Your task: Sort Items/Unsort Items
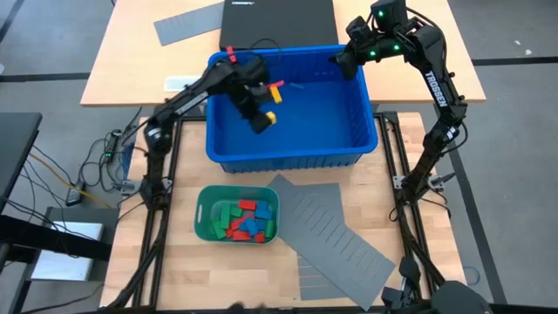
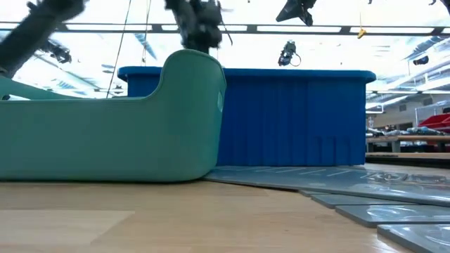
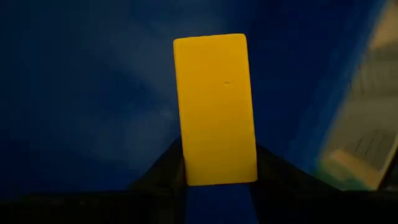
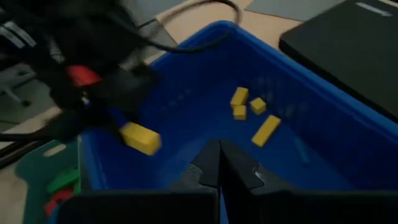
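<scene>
yellow block (image 3: pixel 215 109) pinched between the fingers of the left gripper (image 1: pixel 264 117), carried over the floor of the blue bin (image 1: pixel 370 131), toward the bin's left wall and the near side. judged as the middle of a sorting run — yellows going into the bin, since a few more yellow blocks (image 4: pixel 252 115) already lie loose on the bin floor near its far wall, left of centre. red, green and blue blocks (image 1: pixel 244 218) left heaped in the green tray (image 1: pixel 202 211), just in front of the bin's near wall, beside the grey slotted sheet (image 1: pixel 340 240) on the table. right gripper (image 4: pixel 219 163) parked with fingers closed on nothing, above the bin's far right corner, waiting. next move, as a judgement: lower a little, part the fingers to drop the block clear of the wall, then lift out over the near rim and reach back to the tray for another yellow — not sure from here whether any yellow remains among that heap.
</scene>
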`<control>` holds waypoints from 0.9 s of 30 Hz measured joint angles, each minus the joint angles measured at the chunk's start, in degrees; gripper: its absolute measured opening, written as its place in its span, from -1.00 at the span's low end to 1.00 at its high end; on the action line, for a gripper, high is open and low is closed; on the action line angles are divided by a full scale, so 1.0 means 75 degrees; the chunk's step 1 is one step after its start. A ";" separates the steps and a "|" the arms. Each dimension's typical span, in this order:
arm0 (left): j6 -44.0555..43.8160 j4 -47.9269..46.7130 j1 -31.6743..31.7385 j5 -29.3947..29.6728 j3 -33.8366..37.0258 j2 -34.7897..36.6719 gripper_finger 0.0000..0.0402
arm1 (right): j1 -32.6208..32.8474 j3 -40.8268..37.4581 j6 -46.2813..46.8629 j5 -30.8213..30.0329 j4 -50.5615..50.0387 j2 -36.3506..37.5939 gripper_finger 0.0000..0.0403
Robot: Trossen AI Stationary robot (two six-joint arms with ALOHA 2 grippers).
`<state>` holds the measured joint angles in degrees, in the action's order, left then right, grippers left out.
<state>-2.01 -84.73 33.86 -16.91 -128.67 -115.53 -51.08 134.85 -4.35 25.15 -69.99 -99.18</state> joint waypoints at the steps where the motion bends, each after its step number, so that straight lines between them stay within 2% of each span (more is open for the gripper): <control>1: -0.0005 -0.0261 -0.0147 0.0232 0.0010 0.0225 -0.36 | 0.0002 0.0000 -0.0063 0.0047 0.0004 0.0000 -0.99; 3: -0.0168 -0.0657 -0.0418 0.0524 0.0011 0.0611 -0.36 | -0.0001 0.0000 -0.0196 0.0061 0.0020 0.0000 -0.99; 5: -0.0408 -0.0708 -0.0646 0.0477 0.0047 0.0956 -0.36 | -0.0007 0.0000 -0.0282 0.0056 0.0045 0.0000 -0.99; 8: -0.0699 -0.0727 -0.0919 -0.0101 0.0298 0.1545 -0.36 | -0.0004 0.0000 -0.0313 0.0068 0.0129 0.0000 -0.99; 10: -0.0827 -0.0650 -0.1095 -0.0188 0.0692 0.1918 -0.36 | -0.0003 0.0000 -0.0316 0.0069 0.0121 -0.0003 -0.99; 13: -0.0998 -0.0710 -0.1447 -0.0213 0.1813 0.2498 -0.36 | -0.0004 0.0000 -0.0316 0.0079 0.0078 -0.0003 -0.99; 20: -0.1532 -0.0247 -0.2324 -0.0168 0.5476 0.4223 -0.36 | 0.0036 0.0000 -0.0310 0.0079 0.0045 -0.0006 -0.99; 23: -0.1986 0.0804 -0.2659 -0.0277 0.6825 0.4905 -0.36 | 0.0049 0.0000 -0.0310 0.0079 0.0040 -0.0006 -0.99; 27: -0.2186 0.1999 -0.3163 -0.0228 0.8072 0.5384 -0.36 | 0.0049 0.0000 -0.0252 0.0077 0.0046 -0.0006 -0.99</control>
<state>-18.41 -69.74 10.14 -18.62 -68.13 -75.16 -50.72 134.85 -6.24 25.72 -69.65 -99.22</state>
